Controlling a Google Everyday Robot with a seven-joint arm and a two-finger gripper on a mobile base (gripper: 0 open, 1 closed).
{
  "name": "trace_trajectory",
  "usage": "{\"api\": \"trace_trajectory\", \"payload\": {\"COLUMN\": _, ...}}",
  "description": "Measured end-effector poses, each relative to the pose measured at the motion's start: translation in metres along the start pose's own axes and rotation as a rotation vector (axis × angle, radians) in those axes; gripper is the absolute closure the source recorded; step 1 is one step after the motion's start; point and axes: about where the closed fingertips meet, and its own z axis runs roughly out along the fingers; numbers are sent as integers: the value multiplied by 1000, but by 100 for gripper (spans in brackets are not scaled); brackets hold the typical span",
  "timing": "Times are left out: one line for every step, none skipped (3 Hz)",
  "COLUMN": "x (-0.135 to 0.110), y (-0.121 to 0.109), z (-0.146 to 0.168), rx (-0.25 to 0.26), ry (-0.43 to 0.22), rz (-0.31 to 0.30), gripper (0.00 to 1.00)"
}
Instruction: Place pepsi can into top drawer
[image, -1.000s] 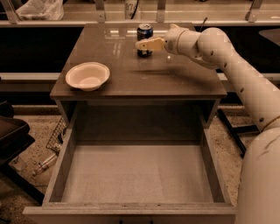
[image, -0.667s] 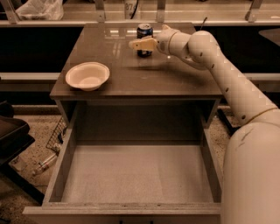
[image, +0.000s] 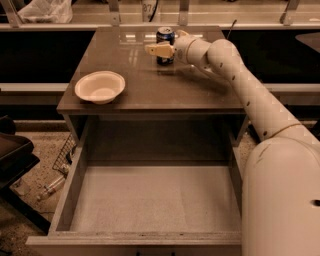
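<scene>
One gripper (image: 159, 48): at the pepsi can (image: 165, 36) on the bench (image: 150, 92); its grip cannot be told.
top drawer (image: 70, 200): open, well below gripper.
white bowl (image: 100, 86): left of gripper, apart.

The arm (image: 250, 95) stretches forward and leftward, its gripper (image: 161, 49) at far centre.

White bowl (image: 100, 86) upright at the left front of the glossy brown cabinet top (image: 165, 87); crumpled pale bag (image: 45, 10) far behind.

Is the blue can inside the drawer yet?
No, the pepsi can stands on the cabinet top, with the gripper at it, not in the top drawer.
</scene>
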Motion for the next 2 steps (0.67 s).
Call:
{"api": "trace_trajectory", "payload": {"x": 2, "y": 1, "z": 9, "rx": -4, "ry": -15, "rz": 7, "gripper": 39}}
{"api": "trace_trajectory", "payload": {"x": 2, "y": 3, "z": 11, "rx": -8, "ry": -15, "rz": 7, "gripper": 62}}
